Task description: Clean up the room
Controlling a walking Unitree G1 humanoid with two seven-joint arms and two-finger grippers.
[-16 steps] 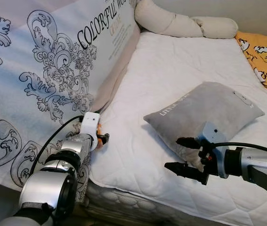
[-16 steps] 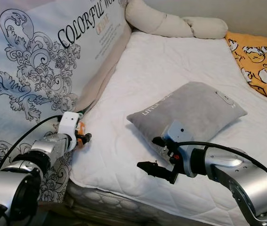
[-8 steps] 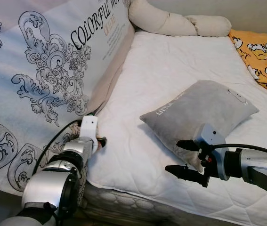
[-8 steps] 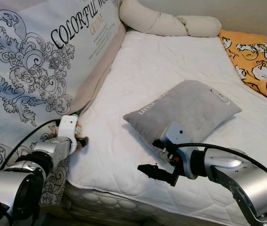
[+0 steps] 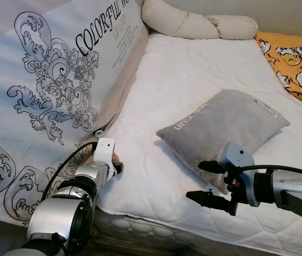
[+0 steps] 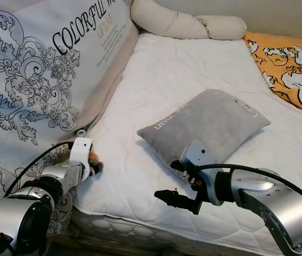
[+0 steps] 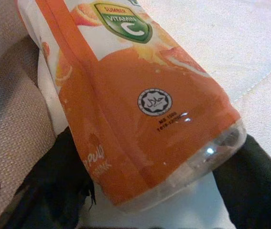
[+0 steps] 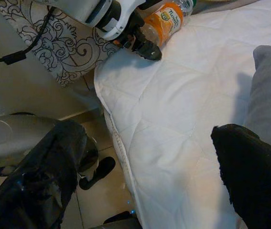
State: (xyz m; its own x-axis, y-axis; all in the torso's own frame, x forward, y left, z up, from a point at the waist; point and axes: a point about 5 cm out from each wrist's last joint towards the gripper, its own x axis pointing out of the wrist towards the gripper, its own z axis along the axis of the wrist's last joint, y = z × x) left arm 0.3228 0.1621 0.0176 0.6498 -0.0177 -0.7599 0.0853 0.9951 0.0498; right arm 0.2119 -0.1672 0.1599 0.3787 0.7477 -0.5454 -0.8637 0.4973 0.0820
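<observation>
Both arms are silver, smooth cylinders with black joint rings. A black cable loops along the left arm point(image 5: 65, 205) to a white wrist block. The right arm point(image 5: 286, 186) carries a grey block and long black fingers point(image 5: 209, 198).
</observation>
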